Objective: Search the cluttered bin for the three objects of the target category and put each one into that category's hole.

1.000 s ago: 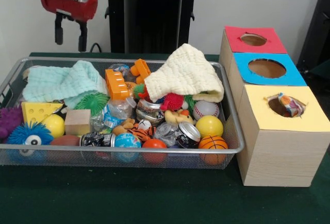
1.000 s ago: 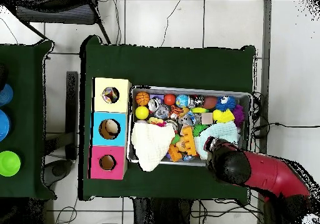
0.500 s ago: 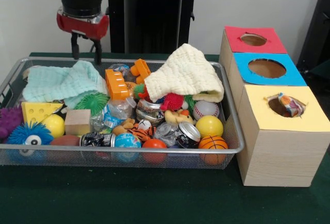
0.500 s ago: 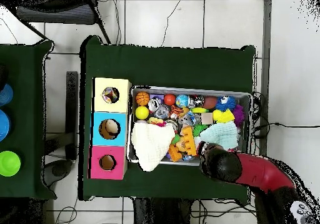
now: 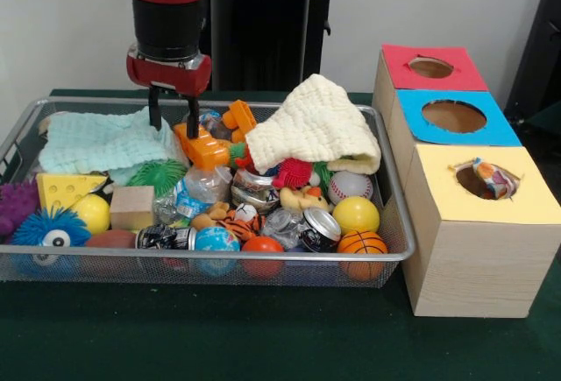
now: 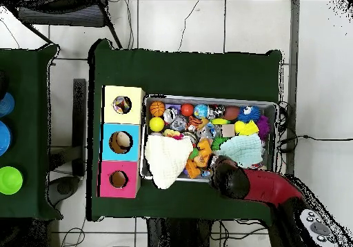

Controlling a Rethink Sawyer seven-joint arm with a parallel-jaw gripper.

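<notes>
The red and black arm's gripper (image 5: 172, 111) reaches down into the far side of the wire mesh bin (image 5: 394, 223) with its two dark fingers (image 5: 154, 108) spread apart and nothing between them; one finger sits at the edge of the pale mint green cloth (image 5: 96, 143) and the other is just beside the orange plastic toy block (image 5: 203, 146), which lies tilted between that cloth and the cream knitted cloth (image 5: 314, 125). In the overhead view the arm's dark wrist covers the gripper at the bin's edge nearest the robot, next to the mint cloth. The cream cloth is draped over a heap of small things, among them a red spiky ball (image 5: 294, 172) and a white baseball (image 5: 349, 186). Along the bin's near wall lie a blue fuzzy ball with one eye (image 5: 49, 227), a yellow ball (image 5: 355, 215), a small basketball (image 5: 361, 243) and a crushed silver can (image 5: 317, 227); a plain wooden cube (image 5: 132, 207) and a green spiky ball (image 5: 158, 173) sit nearer the mint cloth. Beside the bin stands a wooden box row with three holes: a red-topped box (image 5: 431, 67), a blue-topped box (image 5: 454, 116) and a yellow-topped box (image 5: 480, 190), whose hole shows a crumpled patterned item (image 5: 493, 178)
</notes>
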